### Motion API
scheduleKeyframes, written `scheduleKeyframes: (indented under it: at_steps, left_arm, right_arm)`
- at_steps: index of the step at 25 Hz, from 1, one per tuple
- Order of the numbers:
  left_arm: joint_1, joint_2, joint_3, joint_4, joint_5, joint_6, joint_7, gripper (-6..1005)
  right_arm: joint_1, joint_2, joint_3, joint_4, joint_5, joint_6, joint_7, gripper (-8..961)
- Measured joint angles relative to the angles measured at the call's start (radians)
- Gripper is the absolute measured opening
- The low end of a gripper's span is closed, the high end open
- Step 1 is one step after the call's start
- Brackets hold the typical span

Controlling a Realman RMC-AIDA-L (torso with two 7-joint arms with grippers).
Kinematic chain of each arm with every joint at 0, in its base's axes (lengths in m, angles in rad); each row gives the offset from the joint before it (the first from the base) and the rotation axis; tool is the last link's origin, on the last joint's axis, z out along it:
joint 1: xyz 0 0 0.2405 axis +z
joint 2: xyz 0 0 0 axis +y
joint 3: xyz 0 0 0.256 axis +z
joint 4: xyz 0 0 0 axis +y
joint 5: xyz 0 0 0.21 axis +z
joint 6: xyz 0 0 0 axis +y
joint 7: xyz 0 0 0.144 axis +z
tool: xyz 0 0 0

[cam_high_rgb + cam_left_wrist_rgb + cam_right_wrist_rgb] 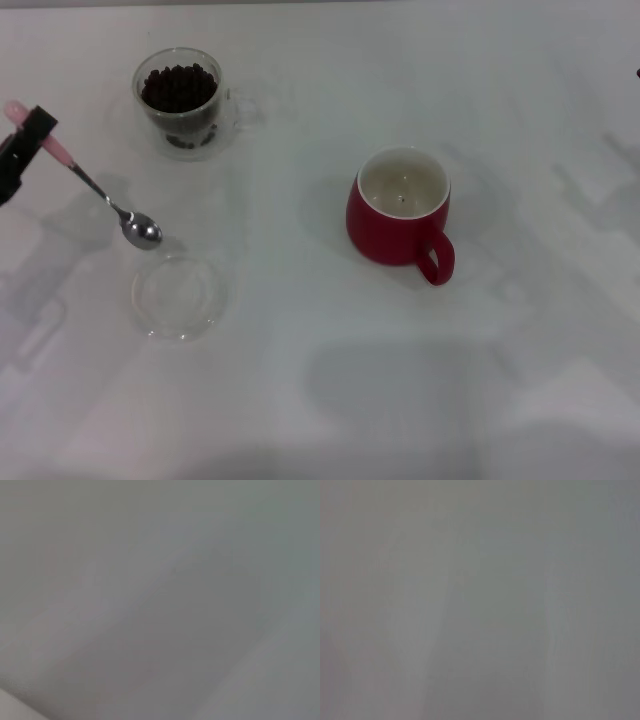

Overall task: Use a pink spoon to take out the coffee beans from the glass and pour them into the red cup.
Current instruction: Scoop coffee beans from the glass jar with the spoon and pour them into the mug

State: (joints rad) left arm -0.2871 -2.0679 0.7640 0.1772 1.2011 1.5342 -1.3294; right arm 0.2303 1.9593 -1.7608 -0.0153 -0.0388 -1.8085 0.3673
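White and matte, the table [300,400] fills our head view, crossed only by soft grey shadows. At its far left stands the glass [182,100], a small clear double-walled cup with a faint clear side handle, heaped with the coffee beans [179,87], small dark ovals that look nearly black. Toward the middle right, well apart from the glass, sits the red cup [398,217], a rounded, bulbous dark red mug with a smooth white inside and a red loop handle turned toward us; a single tiny dark speck shows inside it. Nearer to us on the left lies a flat, shallow round dish [179,296] of clear glass. Our left gripper [28,140] enters from the left edge as a black claw, closed around the pale pink handle of the pink spoon [100,192]. From there the thin metal neck slants down to the shiny metal bowl, which hangs just beyond the dish's far rim and looks bare of beans. Our right gripper cannot be seen in any view, apart from a dark sliver at the right edge. Both wrist views show only featureless grey.
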Motion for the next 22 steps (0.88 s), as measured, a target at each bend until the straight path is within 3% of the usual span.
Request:
scheduleKeyframes:
  at_steps: [6,11,17,22]
  left_arm:
    - [0.004,0.012,0.009,0.122,0.004,0.000,-0.078,131]
    - [-0.009,0.043,0.009,0.154,0.013,-0.001,-0.142,131]
    - [-0.015,0.060,0.003,0.192,0.011,-0.008,-0.168,131]
    - [-0.069,0.089,0.000,0.197,0.004,-0.095,-0.223,131]
  right_arm:
    - [-0.002,0.005,0.000,0.000,0.006,-0.007,-0.005,846]
    - [-0.002,0.010,0.000,0.000,0.008,-0.008,-0.005,846]
    - [-0.004,0.016,0.000,0.000,0.008,-0.013,-0.005,846]
    - [-0.003,0.023,0.000,0.000,0.008,-0.014,-0.005,846]
